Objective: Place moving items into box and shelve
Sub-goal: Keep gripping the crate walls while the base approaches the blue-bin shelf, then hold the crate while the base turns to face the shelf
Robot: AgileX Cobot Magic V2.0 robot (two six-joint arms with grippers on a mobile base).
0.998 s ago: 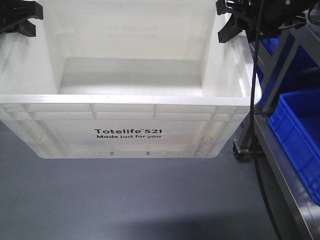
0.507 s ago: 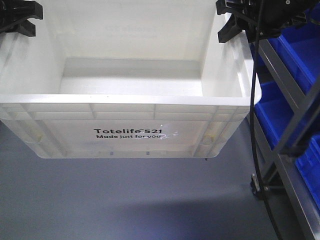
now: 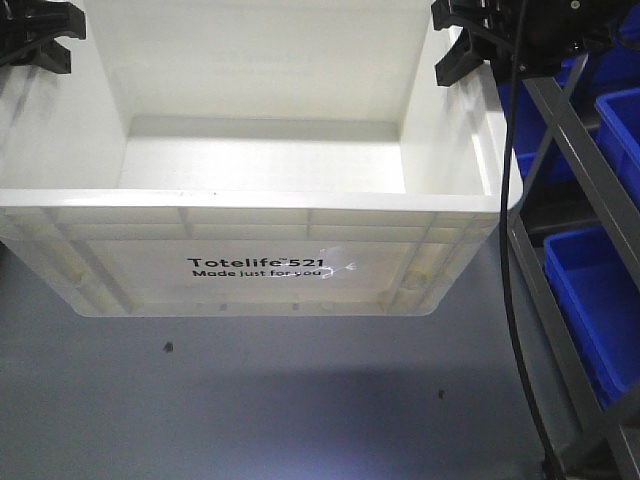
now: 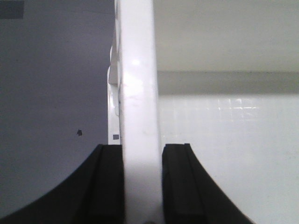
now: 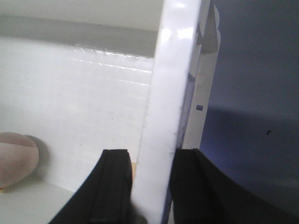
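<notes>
The large white box [image 3: 120, 262] with the black print "Totelife 521" hangs above the grey floor, held by its two short-side rims. My left gripper [image 3: 40, 35] is shut on the left rim; in the left wrist view its black fingers [image 4: 108, 177] clamp the white rim [image 4: 135, 84] from both sides. My right gripper [image 3: 470, 40] is shut on the right rim; in the right wrist view the rim [image 5: 175, 70] sits between the fingers [image 5: 112, 182]. A pinkish round item [image 5: 16, 156] lies inside the box on its floor.
A grey metal shelf frame [image 3: 575, 150] with blue plastic bins [image 3: 590, 300] stands close on the right of the box. A black cable [image 3: 508, 300] hangs down from my right arm. The grey floor [image 3: 250, 400] has a few small dark specks.
The shelf, its blue bins and the floor have shifted in the front view, so the base has moved. The box and both grippers keep the same place in the view.
</notes>
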